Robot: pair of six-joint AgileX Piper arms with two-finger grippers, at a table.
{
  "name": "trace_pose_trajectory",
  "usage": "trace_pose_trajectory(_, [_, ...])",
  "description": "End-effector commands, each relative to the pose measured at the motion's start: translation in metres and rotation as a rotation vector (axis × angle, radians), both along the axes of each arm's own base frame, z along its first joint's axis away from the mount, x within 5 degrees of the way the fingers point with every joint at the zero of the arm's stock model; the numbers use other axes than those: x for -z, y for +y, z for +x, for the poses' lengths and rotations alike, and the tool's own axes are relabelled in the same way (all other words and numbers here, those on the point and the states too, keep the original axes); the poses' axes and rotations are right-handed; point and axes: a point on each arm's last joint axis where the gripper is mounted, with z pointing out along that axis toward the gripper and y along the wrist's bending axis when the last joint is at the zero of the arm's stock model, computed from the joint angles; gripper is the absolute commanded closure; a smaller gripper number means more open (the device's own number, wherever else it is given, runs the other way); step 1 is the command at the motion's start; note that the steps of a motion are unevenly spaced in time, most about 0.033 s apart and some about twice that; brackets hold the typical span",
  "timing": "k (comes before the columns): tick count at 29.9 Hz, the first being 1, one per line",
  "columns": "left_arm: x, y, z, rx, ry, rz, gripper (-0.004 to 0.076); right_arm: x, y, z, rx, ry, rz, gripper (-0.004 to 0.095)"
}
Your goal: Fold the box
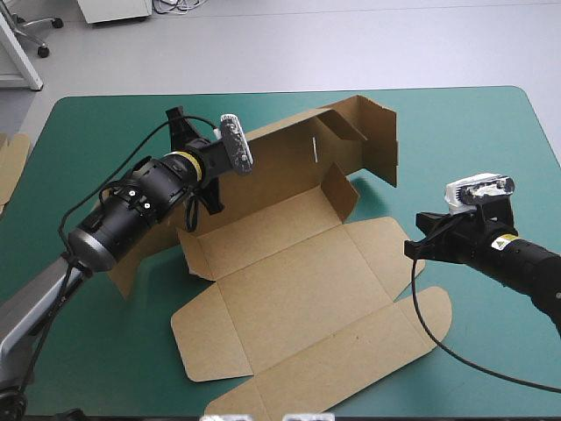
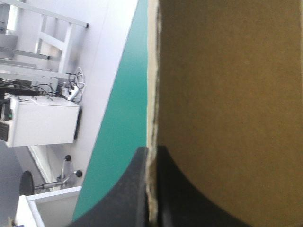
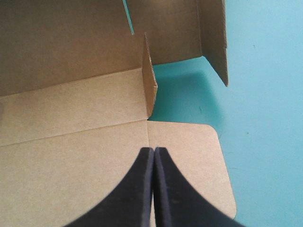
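Teal-green table (image 1: 491, 132) lies under the whole job, and the box (image 1: 307, 298) sits at its middle, a cut brown sheet turned slantwise, its creases running from the near left toward the far right. Most of it lies flat. The far wall (image 1: 289, 158) stands raised, and a small side flap (image 3: 150, 80) stands upright at that wall's right end.

Your left gripper (image 2: 151, 189) is clamped on the raised wall's edge, the board between its black fingers, so that arm is committed to folding the wall.

Your right gripper (image 3: 154, 156) is pressed closed and carries nothing. It hovers at the box's right side, with the rounded flap (image 3: 189, 161) directly under its tips and the upright flap just ahead of it.

That is the relation to watch: the right-hand flaps lie beneath and ahead of the free arm, well apart from the left one. I judge the next fold belongs to your left arm.

More board (image 1: 10, 167) shows at the table's left edge.
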Motion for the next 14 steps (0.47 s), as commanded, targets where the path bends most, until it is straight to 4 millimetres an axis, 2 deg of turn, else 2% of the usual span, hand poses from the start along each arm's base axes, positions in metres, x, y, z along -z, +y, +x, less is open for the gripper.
trace_pose_trajectory(1, [-0.010,-0.007,-0.012,0.046,-0.044,-0.067,0.0738,-0.018,-0.001,0.000,0.019,-0.082,0.026,0.0926])
trace_pose_trajectory(7, [0.008,-0.022,-0.039,0.094,0.052,-0.016,0.0738,-0.018,-0.001,0.000,0.025,-0.091,0.027,0.0926])
trace_pose_trajectory(10, [0.011,-0.026,-0.051,0.101,0.093,0.009,0.0738,-0.018,-0.001,0.000,0.026,-0.093,0.030,0.0926])
trace_pose_trajectory(14, [0.011,-0.024,-0.063,0.135,0.064,0.033,0.0738,-0.018,-0.001,0.000,0.027,-0.089,0.033,0.0926])
